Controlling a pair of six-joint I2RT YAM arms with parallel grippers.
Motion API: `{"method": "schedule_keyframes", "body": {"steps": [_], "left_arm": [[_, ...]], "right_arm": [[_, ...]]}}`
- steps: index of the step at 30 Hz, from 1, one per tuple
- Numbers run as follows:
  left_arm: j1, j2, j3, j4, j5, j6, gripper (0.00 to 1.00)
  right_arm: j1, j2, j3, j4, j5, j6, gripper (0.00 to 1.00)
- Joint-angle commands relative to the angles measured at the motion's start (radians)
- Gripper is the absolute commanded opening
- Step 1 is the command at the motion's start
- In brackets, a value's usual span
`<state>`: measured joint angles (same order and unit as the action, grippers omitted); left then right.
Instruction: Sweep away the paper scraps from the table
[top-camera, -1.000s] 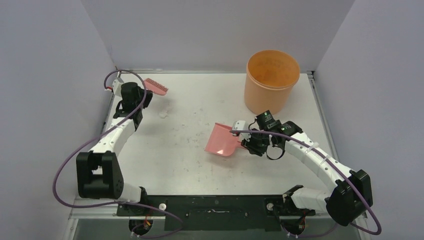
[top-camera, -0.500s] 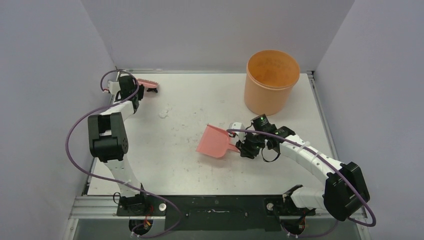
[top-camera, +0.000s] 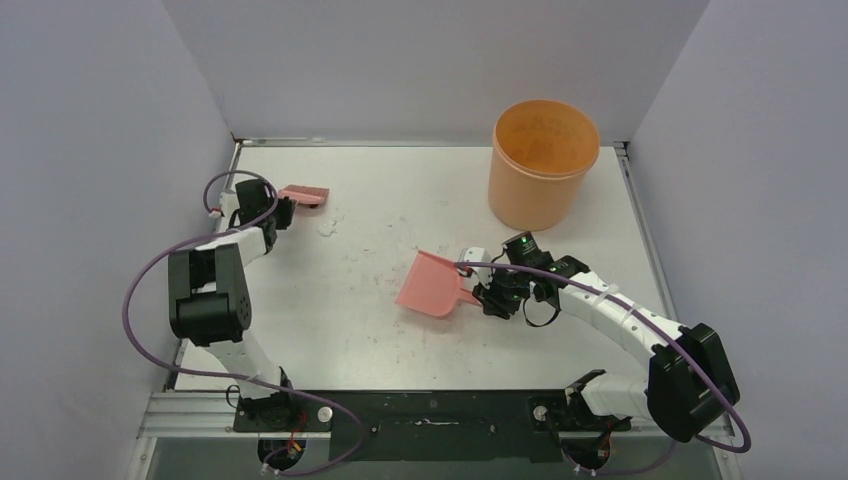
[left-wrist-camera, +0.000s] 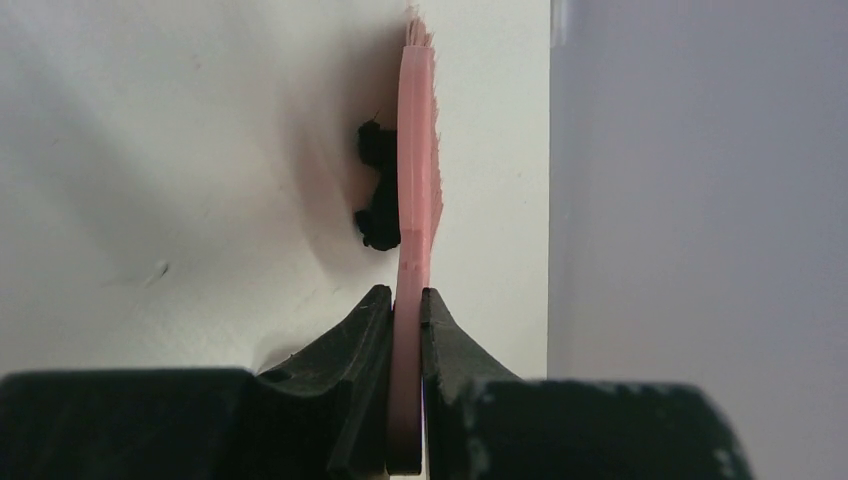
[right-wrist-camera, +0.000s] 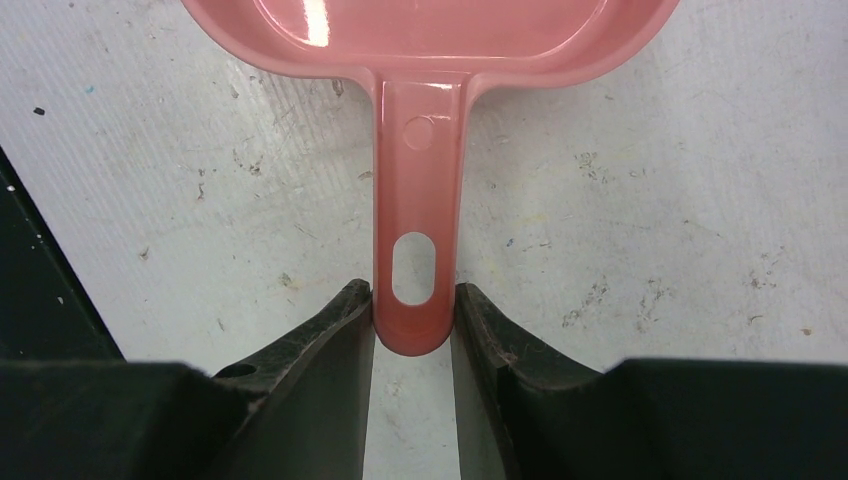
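My left gripper (top-camera: 278, 207) (left-wrist-camera: 407, 300) is shut on the handle of the pink hand brush (top-camera: 304, 195) (left-wrist-camera: 415, 180), near the far left of the white table (top-camera: 380, 330). A black paper scrap (left-wrist-camera: 377, 190) lies against the brush's left side in the left wrist view; it shows partly at the brush's front edge in the top view. A white paper scrap (top-camera: 326, 229) lies just in front of the brush. My right gripper (top-camera: 478, 288) (right-wrist-camera: 412, 305) is shut on the handle of the pink dustpan (top-camera: 430, 284) (right-wrist-camera: 420, 120), which rests at the table's middle with its mouth facing left.
An orange bucket (top-camera: 543, 160) stands at the back right. The grey walls (top-camera: 90, 150) enclose the table on the left, back and right. The table's left metal edge (top-camera: 222, 190) runs close beside the brush.
My left arm has pulled the brush back toward me and lowered it to the table. My right gripper has moved the dustpan slightly left from a second ago.
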<state>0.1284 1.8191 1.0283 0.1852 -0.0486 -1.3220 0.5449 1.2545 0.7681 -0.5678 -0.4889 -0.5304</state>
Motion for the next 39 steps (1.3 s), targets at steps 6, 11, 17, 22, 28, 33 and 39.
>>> {"method": "schedule_keyframes", "body": {"steps": [6, 11, 17, 22, 28, 33, 39], "left_arm": [[-0.01, -0.393, -0.396, -0.017, 0.084, 0.076, 0.0], [-0.021, -0.616, -0.596, -0.067, 0.168, 0.097, 0.0], [-0.054, -1.011, -0.696, -0.345, 0.217, 0.159, 0.0], [-0.106, -1.154, -0.547, -0.625, 0.241, 0.366, 0.0], [-0.167, -1.058, -0.269, -0.807, 0.243, 0.683, 0.0], [-0.264, -0.874, 0.059, -1.017, -0.048, 0.892, 0.0], [-0.359, -0.643, 0.327, -1.171, -0.287, 1.044, 0.0]], "right_arm": [[-0.007, -0.036, -0.006, 0.054, 0.013, -0.007, 0.06], [-0.033, -0.042, -0.006, 0.054, 0.013, -0.006, 0.06], [-0.046, -0.044, -0.009, 0.056, 0.016, -0.006, 0.06], [-0.052, -0.037, -0.007, 0.057, 0.017, -0.005, 0.06], [-0.05, -0.034, 0.012, 0.042, 0.049, -0.001, 0.05], [-0.034, 0.006, 0.084, -0.064, 0.124, -0.024, 0.05], [-0.016, 0.075, 0.172, -0.238, 0.194, -0.064, 0.05]]}}
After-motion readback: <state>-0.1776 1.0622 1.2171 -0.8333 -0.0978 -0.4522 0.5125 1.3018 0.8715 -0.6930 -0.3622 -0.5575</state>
